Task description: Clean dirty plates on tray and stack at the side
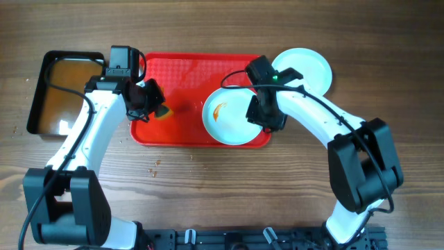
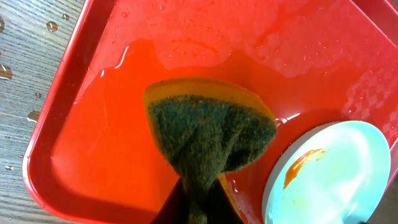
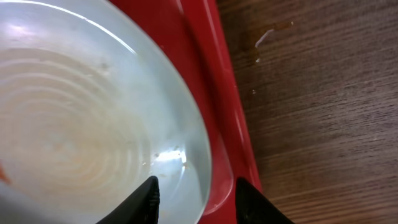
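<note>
Overhead, the tray (image 1: pixel 187 76) lay mid-table with its long sides running left to right. The smeared plate (image 1: pixel 225 114) sat in its near-right part, its rim close against the tray's near and right rims, so that corner had little spare room. The tray's middle and far strip were bare red, and that was the widest open floor.

A second plate (image 1: pixel 309 69) rested off the tray on the table (image 1: pixel 208 180), just beyond the far-right corner. The right arm crossed part of it, and I could not tell whether more plates lay beneath it.

The right gripper (image 3: pixel 198 182) was at the smeared plate's right edge with its jaws spread. One finger was over the plate's inside and the other over the tray's raised rim, with the plate's rim between them and neither finger pressed to it.

The left gripper (image 2: pixel 199 200) hung over the tray's left end, pinching a sponge (image 2: pixel 208 137) that was green-faced with a yellow edge. The sponge bulged out ahead of the fingers, well apart from the smeared plate.

A black pan (image 1: pixel 35 104) holding brownish liquid stood just beside the tray's left rim, leaving only a narrow gap.

The tray floor was wet, with a thin sheet of water (image 2: pixel 186 56) spread across it and droplets on the wood near the corner. The table was brown wood grain, open along its near side.
</note>
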`<action>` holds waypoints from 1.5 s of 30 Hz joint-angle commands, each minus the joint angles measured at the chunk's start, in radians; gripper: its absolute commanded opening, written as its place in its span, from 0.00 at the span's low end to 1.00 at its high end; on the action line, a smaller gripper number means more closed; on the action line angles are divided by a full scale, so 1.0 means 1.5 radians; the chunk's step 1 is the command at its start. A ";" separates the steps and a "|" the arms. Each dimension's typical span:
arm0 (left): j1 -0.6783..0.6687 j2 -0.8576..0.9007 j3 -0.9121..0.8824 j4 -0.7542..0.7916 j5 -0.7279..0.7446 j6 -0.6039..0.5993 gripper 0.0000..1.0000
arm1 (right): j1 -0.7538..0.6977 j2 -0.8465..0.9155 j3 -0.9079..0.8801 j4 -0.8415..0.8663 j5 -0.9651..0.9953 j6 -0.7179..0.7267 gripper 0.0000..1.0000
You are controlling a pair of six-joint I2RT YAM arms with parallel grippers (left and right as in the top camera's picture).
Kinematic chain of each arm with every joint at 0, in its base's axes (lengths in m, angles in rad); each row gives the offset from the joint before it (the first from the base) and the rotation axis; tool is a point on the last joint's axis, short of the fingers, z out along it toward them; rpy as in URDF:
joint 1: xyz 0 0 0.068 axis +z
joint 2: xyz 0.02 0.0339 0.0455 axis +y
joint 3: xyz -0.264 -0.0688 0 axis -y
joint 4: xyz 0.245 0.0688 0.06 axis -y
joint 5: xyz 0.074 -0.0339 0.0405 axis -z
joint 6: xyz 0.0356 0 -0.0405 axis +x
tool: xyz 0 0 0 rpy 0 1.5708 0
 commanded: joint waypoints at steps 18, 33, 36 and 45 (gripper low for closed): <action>-0.025 -0.011 0.009 0.031 0.019 -0.001 0.04 | 0.050 0.093 0.001 0.221 -0.168 -0.303 0.04; -0.145 0.083 0.007 0.049 0.038 0.001 0.04 | 0.054 0.110 0.007 0.360 -0.011 -0.291 0.04; -0.145 0.090 0.007 0.085 0.038 -0.023 0.04 | 0.054 0.121 0.007 0.374 -0.012 -0.293 0.04; -0.169 0.149 0.007 0.176 0.060 -0.024 0.04 | 0.054 0.129 0.006 0.374 -0.014 -0.290 0.04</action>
